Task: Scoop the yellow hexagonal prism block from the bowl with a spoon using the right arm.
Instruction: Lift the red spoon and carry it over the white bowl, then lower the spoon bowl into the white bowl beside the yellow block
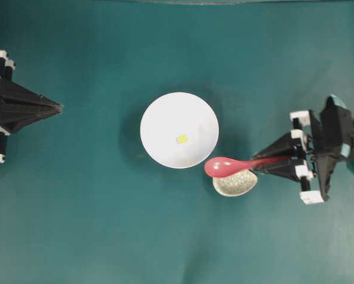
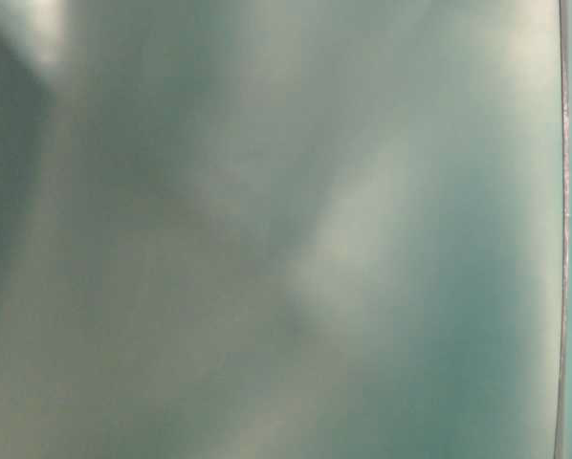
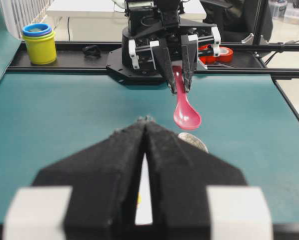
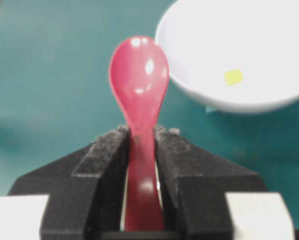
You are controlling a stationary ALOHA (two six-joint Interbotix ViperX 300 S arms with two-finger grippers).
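Closest to my right wrist camera, my right jaws [image 4: 141,137] pinch the handle of the spoon [image 4: 139,80], black fingers [image 4: 104,150] pressed against either side of it. From there the spoon's head points up the frame, glossy pink-red, deep and oval, with small white glints on it.

Largest of all is the teal counter [image 1: 76,225], filling the overhead frame. On it, just left of centre, sits the bowl [image 1: 165,115], round, plain and white. My right jaws reach in from the right edge, holding the spoon level, its head beside the bowl's lower right rim and over a speckled spoon rest [image 1: 239,184]. My left jaws [image 1: 58,107] sit at the left edge, pressed together into a point, well apart from the bowl.

Smallest is the yellow hexagonal prism block [image 1: 182,139], a tiny bright yellow speck lying inside the bowl, a little right of and below its centre.
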